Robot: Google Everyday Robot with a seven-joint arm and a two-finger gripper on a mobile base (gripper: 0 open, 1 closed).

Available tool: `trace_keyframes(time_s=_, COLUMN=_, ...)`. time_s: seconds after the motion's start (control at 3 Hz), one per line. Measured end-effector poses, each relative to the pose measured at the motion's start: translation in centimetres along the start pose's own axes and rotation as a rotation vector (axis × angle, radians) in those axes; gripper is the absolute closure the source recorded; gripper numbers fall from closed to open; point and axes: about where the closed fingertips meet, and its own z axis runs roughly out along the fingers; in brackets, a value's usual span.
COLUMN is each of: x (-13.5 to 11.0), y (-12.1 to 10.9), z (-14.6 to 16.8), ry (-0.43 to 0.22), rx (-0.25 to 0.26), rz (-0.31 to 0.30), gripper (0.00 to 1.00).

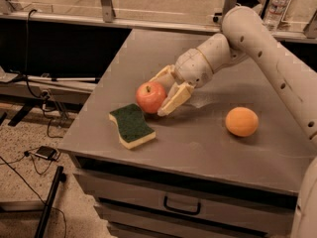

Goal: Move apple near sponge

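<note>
The red apple (150,96) with a yellowish blush and stem dimple sits low at the table surface, just above and right of the sponge (131,125). The sponge has a dark green top and pale yellow foam, and lies near the table's front left. My gripper (159,97) reaches in from the right, with its tan fingers (174,99) on either side of the apple, shut on it. A narrow gap separates the apple from the sponge.
A plain orange fruit (241,121) lies on the grey table (198,148) to the right. My white arm (257,38) crosses the right side. A drawer handle (182,205) shows below the front edge. Cables and stands lie on the floor at left.
</note>
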Motion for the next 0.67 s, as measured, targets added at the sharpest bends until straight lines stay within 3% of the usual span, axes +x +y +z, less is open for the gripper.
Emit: trace_keyframes(time_s=0.67, x=-0.04, y=-0.16, z=0.17, ry=-0.001, rx=0.002, rz=-0.001, gripper=0.00)
